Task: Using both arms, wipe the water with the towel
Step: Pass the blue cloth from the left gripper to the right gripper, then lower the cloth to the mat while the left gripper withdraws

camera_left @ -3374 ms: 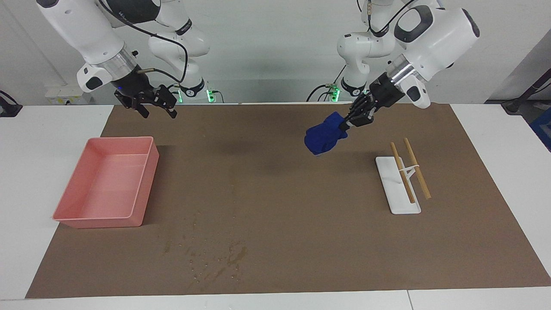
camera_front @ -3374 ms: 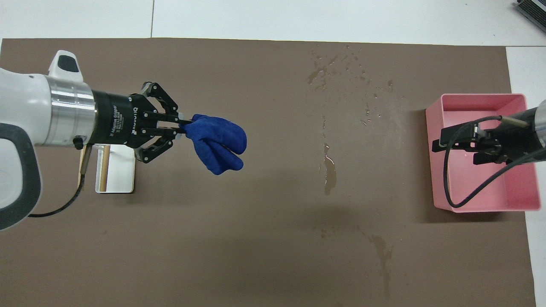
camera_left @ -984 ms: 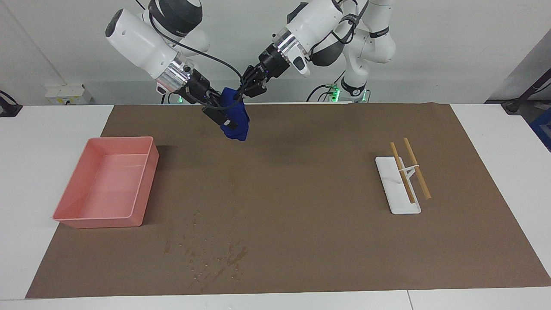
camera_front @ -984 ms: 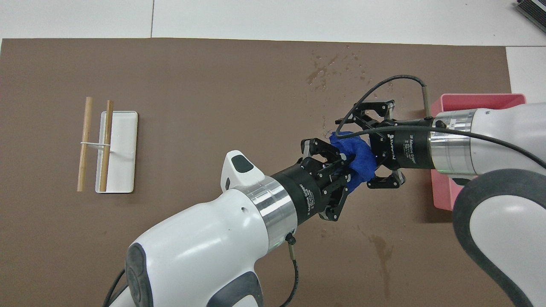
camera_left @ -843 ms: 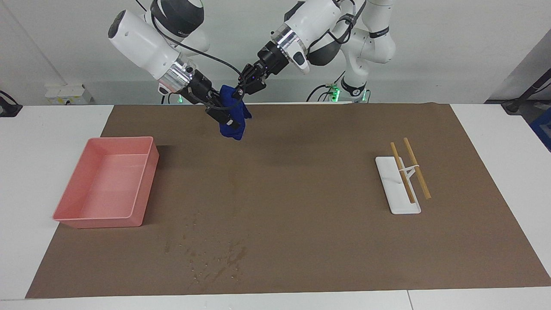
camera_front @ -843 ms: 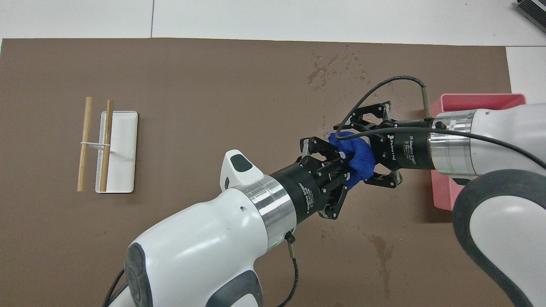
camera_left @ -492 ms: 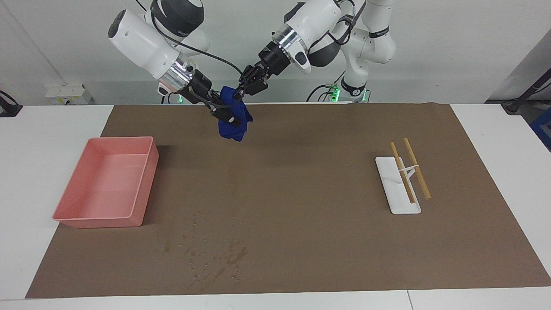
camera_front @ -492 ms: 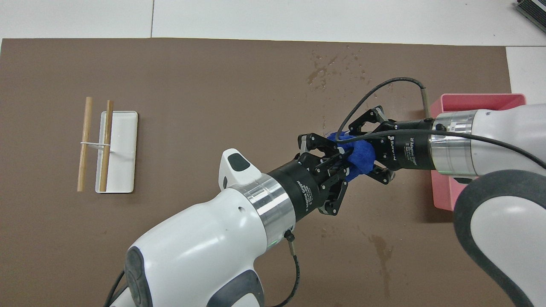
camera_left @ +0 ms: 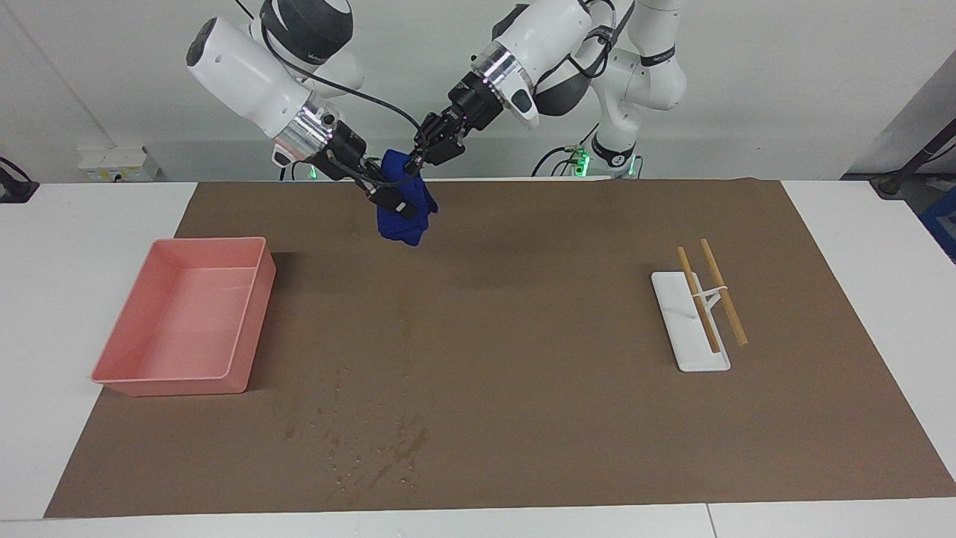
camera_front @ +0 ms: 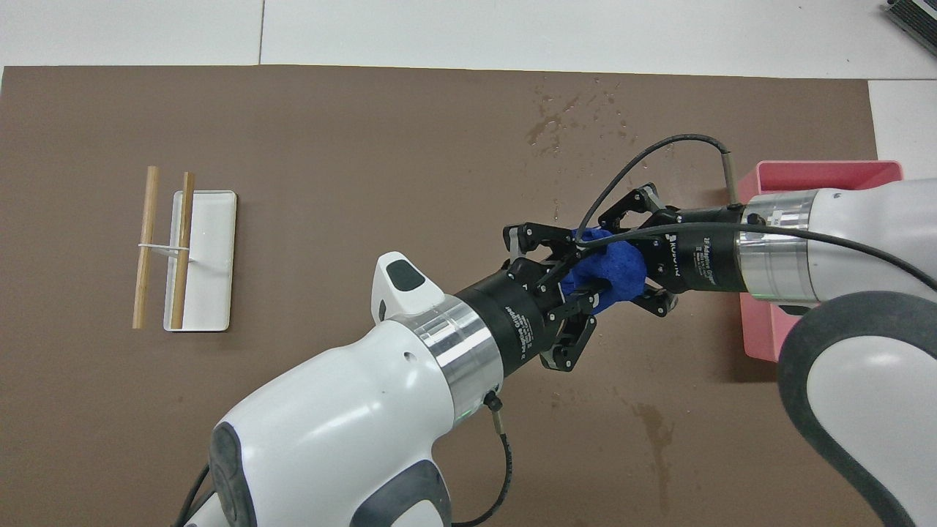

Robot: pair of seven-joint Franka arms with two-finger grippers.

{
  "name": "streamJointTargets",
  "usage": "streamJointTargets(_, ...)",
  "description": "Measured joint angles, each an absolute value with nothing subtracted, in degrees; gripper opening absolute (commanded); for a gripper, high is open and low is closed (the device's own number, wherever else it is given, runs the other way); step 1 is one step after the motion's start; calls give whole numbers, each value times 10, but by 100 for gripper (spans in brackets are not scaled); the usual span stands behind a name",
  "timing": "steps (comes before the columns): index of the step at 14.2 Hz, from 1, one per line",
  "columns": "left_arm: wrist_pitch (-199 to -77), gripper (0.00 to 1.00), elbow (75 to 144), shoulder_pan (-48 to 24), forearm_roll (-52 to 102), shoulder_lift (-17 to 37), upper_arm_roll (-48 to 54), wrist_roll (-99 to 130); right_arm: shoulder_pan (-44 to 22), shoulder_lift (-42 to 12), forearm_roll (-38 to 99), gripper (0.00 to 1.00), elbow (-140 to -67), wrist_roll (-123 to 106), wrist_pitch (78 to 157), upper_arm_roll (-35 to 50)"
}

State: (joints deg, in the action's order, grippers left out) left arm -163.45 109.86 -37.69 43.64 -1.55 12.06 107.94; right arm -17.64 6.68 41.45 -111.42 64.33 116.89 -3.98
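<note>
The brown mat [camera_left: 523, 388] lies bare around the water drops [camera_left: 373, 448], between the pink tray [camera_left: 112, 373] and the white dish [camera_left: 691, 351].

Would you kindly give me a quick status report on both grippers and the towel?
Left gripper opening at blue towel. Right gripper shut on towel, midair over mat. Water unwiped, farther out. Path clear.

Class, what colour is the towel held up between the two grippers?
Deep blue; the towel shows best in the facing view.

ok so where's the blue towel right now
The blue towel hangs in the air between the right gripper and the left gripper, over the brown mat at the robots' edge, nearer the pink bin than the white tray.
</note>
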Motion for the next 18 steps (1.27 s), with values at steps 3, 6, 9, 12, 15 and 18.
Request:
streamJointTargets(3, -1610, 100, 1091, -338, 384, -16, 114, 1030, -177, 67, 415, 0, -1116, 632, 1167, -38)
streamJointTargets(6, -1518, 100, 1063, -263, 327, -11, 109, 957, -174, 67, 413, 0, -1116, 569, 1129, -42)
streamJointTargets(9, -1443, 100, 1052, -210, 312, -9, 108, 814, -165, 68, 373, 0, -1116, 516, 1096, -44)
streamJointTargets(12, -1343, 100, 1049, -152, 274, -9, 107, 620, -167, 70, 322, 0, -1108, 459, 1076, -42)
streamJointTargets(15, -1219, 100, 1020, -103, 158, -9, 107, 472, -166, 66, 287, 0, -1112, 353, 1076, -42)
streamJointTargets(18, -1108, 100, 981, -75, 69, -10, 107, 307, -173, 35, 182, 0, -1135, 227, 1105, -41)
